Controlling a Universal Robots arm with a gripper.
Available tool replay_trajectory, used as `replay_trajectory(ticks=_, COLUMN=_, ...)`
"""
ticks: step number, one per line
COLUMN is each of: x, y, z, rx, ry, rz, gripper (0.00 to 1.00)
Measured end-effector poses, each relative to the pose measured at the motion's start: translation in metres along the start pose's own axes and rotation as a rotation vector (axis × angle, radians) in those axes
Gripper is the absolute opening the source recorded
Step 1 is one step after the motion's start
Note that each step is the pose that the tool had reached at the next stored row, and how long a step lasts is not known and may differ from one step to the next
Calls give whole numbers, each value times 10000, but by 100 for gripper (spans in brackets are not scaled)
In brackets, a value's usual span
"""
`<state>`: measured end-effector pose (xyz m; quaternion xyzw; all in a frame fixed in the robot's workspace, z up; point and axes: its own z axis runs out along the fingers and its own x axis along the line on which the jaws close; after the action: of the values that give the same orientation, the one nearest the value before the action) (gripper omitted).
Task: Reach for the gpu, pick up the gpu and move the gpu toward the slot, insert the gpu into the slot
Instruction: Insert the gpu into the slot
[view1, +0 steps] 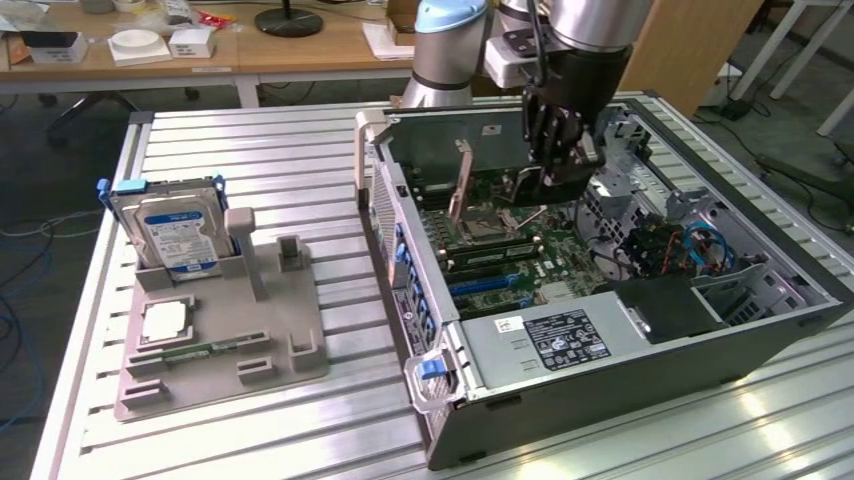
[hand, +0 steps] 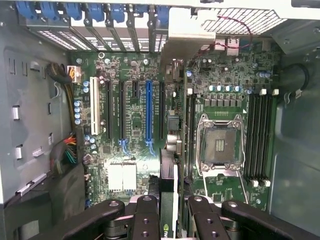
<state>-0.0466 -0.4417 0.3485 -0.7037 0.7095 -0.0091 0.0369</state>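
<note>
My gripper (view1: 554, 183) hangs inside the open computer case, opening around the gpu (view1: 454, 145). The gpu is a flat card with its broad face toward the exterior view, and its metal bracket (view1: 370, 150) is at the exterior view's left. In the wrist view the gpu (hand: 169, 170) runs edge-on from between my gripper (hand: 170, 220) fingers out to the bracket (hand: 187, 40). It hangs above the green motherboard. The long blue slot (hand: 148, 112) lies parallel to the card and a little to one side of it, away from the processor socket. The blue slot (view1: 483, 284) is uncovered.
A square silver processor socket (hand: 220, 145) and black memory slots (hand: 260, 140) lie on the card's other side. Cable bundles (hand: 70, 150) sit by the case wall. A power supply (view1: 547, 340) fills the case's near end. A hard drive (view1: 167, 230) stands in a grey fixture (view1: 227, 345) on the table.
</note>
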Motion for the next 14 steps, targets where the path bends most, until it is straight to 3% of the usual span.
replay_trajectory(ticks=14, x=12, y=19, z=245, rx=-6, ry=0, rz=-1, gripper=27)
